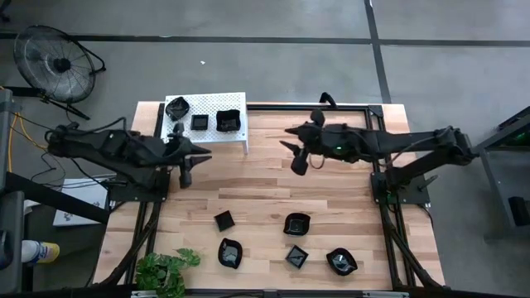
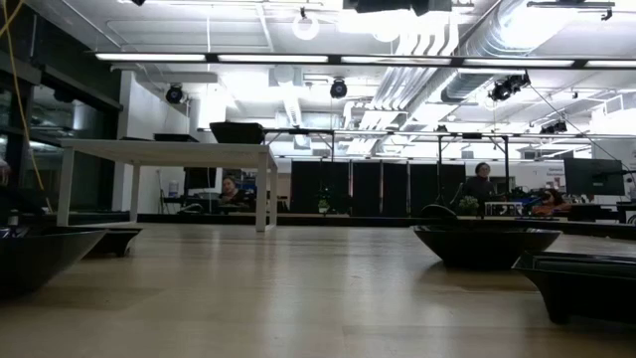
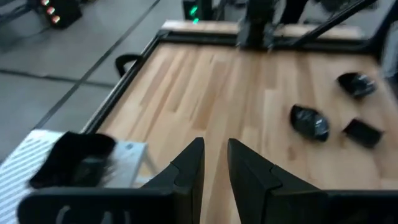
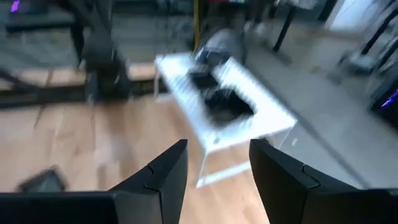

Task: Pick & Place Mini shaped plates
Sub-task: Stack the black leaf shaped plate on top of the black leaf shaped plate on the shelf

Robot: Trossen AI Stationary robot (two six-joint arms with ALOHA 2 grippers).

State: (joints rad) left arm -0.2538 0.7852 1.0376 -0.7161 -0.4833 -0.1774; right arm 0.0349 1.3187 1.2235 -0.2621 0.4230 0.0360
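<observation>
8 glossy black mini plates [image 1: 297, 223] (square, wavy, leaf-like): 3 on shelf [image 1: 236, 137].

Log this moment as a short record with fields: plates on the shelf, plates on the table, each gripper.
shelf: white shelf at the table's far left
plates on shelf: three black plates
plates on table: five black plates near the front edge
left gripper: beside the shelf, jaws slightly apart, holding nothing
right gripper: over bare wood at mid table, jaws open, empty
other: plant at the front left corner
</observation>
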